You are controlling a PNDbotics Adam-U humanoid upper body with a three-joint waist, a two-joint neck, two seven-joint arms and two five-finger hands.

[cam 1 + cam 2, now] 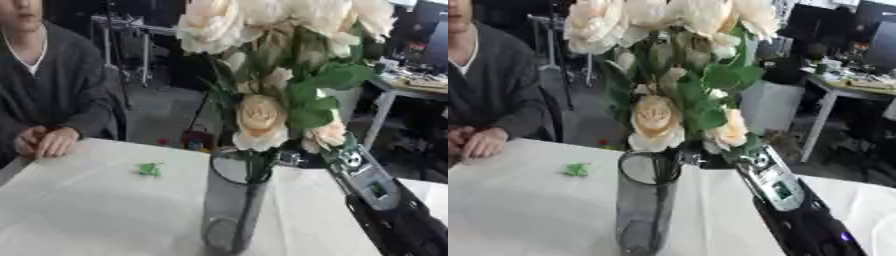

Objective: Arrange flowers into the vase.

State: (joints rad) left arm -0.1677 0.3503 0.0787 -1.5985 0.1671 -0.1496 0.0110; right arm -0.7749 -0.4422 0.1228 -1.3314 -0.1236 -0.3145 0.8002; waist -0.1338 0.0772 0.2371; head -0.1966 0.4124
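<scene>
Here, one vase (232, 210) holding one cream bouquet (280, 60), right hand (710, 155) in view, grip untellable, one green scrap (150, 169)

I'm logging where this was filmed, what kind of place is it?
Probably an office or lab: a desk with cluttered gear behind, a dark monitor, and a white table holding the vase of flowers.

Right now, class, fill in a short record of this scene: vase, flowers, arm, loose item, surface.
vase: dark see-through vase, upright on the table
flowers: cream flowers with green leaves, stems inside the vase
arm: right arm reaches in from the lower right to the bunch; hand in view by the stems
loose item: small green scrap, left of the vase, apart from it
surface: table with white cover
</scene>
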